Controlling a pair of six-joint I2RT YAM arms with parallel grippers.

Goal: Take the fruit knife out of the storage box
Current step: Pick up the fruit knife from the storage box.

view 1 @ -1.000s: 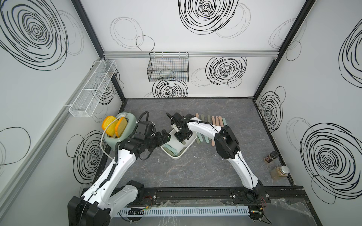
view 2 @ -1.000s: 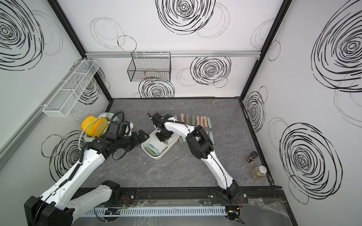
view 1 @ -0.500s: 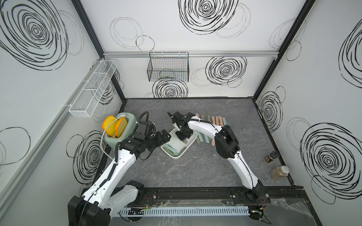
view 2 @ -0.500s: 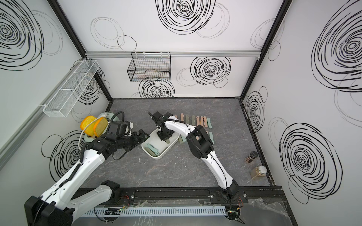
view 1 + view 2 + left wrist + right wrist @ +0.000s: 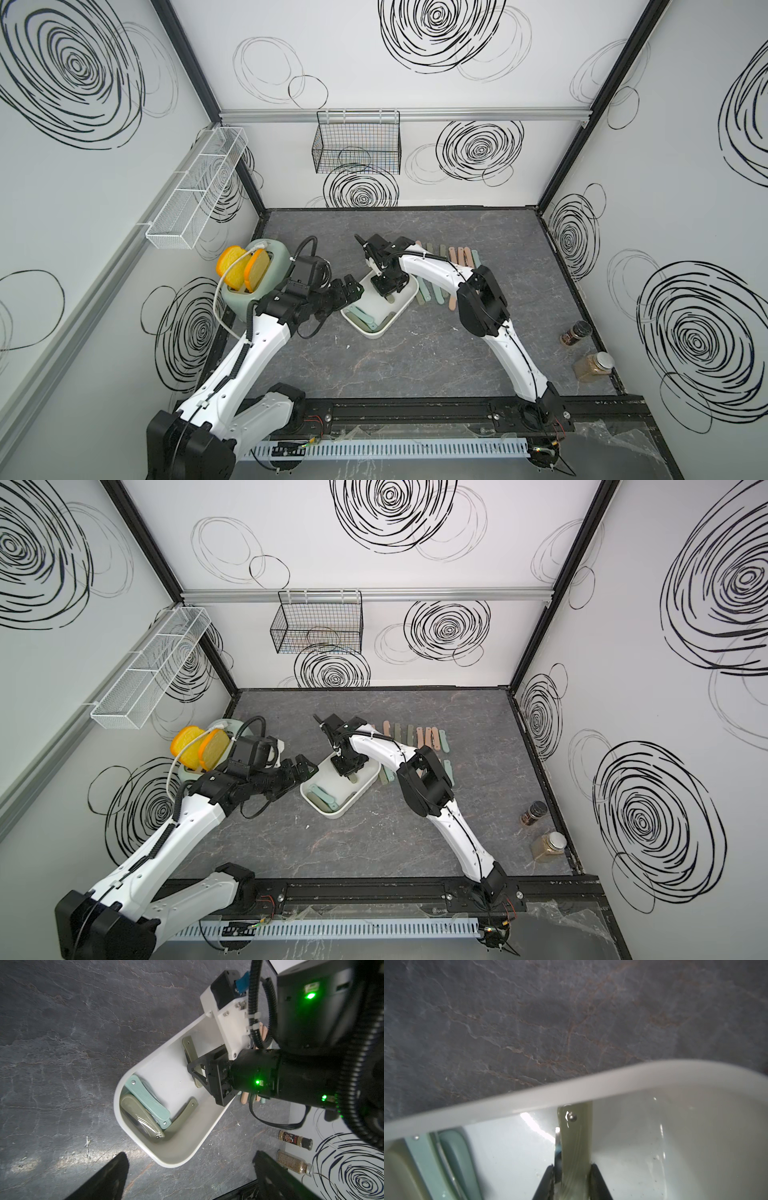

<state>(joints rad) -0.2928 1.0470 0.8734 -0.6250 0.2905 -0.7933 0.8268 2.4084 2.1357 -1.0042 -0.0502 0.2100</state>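
Top views, box: the shallow white plastic rectangular storage box (image 5: 370, 302) sits diagonally at centre frame on the dark grey stone-patterned tabletop (image 5: 415, 365).
Top views, arms: the black right gripper (image 5: 388, 286) dips into the box's upper-right end. The black left gripper (image 5: 305, 766) hovers just left of the rim, jaws spread wide and empty.
Left wrist view, target: the olive-green folded plastic fruit knife (image 5: 189, 1048) lies inside the box beside one long wall, with the right gripper clamped across it. A teal folded knife (image 5: 147, 1101) and olive folded knives (image 5: 139, 1118) are piled at the opposite end.
Right wrist view, grip: the jaws pinch the knife's two narrow edges, and its riveted end lies close under the rim.
Handling (judged): light, rigid and glossy, so probably slippery. Mid-handle, across the narrow width, looks like the best hold. A steel edge shows along one side.
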